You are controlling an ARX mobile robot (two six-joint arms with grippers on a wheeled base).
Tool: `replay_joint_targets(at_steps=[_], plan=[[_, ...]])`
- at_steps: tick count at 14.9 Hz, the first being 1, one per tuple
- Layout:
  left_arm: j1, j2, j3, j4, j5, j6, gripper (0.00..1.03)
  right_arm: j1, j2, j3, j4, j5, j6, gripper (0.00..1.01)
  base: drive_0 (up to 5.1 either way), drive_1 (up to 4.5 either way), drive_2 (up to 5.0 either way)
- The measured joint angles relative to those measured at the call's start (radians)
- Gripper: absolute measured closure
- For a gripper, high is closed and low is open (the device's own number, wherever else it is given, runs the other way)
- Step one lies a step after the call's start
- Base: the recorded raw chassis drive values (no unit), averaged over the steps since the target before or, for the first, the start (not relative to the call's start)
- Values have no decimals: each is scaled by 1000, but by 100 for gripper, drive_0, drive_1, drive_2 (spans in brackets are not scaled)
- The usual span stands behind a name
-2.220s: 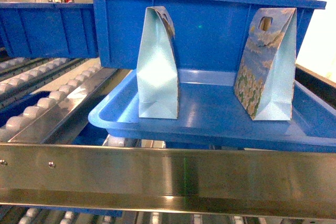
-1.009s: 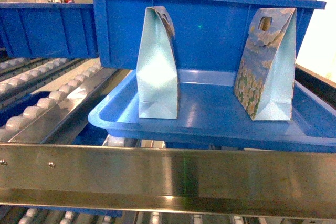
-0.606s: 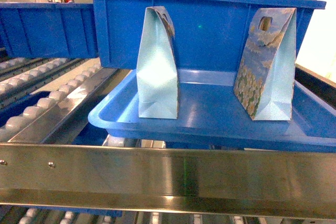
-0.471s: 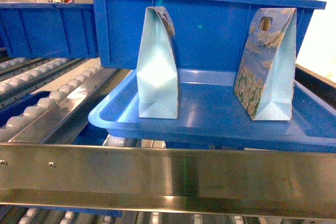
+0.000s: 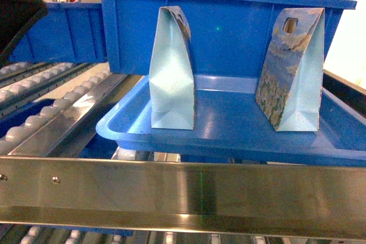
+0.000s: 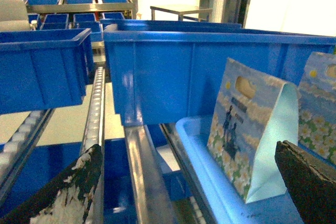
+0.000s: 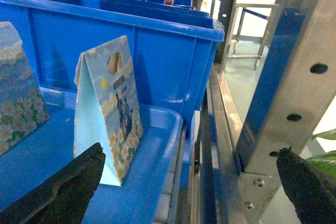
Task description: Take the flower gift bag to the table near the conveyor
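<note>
Left wrist view: the left gripper (image 6: 186, 182) has its worn black fingers (image 6: 63, 190) spread wide, nothing between them. Just beyond the right-hand finger, a flower gift bag (image 6: 249, 135) stands upright in a shallow blue tray (image 6: 197, 145), daisy print, pale blue side, oval handle cutout. Behind rises a deep blue bin (image 6: 173, 77). The right gripper (image 7: 191, 190) is likewise spread, a second bag (image 7: 107, 108) past its left finger.

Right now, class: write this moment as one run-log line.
stage: approach | left gripper: open, empty, facing left gift bag | right gripper: open, empty, facing right gift bag | both bags: upright in blue tray
</note>
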Motion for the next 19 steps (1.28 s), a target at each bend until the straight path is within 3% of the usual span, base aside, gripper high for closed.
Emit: replay_joint_targets(at_steps=[4,10,15,18,19], plan=[[-83,53,118,-87,-43,-32,5,40,30,85,-20,33,10,3,0,0,0],[-124,116,196,-135,-73,-46,5,77,100,160,-75,38,17,3,0,0,0],[-104,190,309,-125,-95,-51,5,151,218,341,-126,89,12,3,0,0,0],[-71,198,307,-122,-93,-53,5,194,236,357,-132,127,9,3,0,0,0],[-49,198,301,-112,-92,-53,5,202,246,356,-134,171,4,3,0,0,0]])
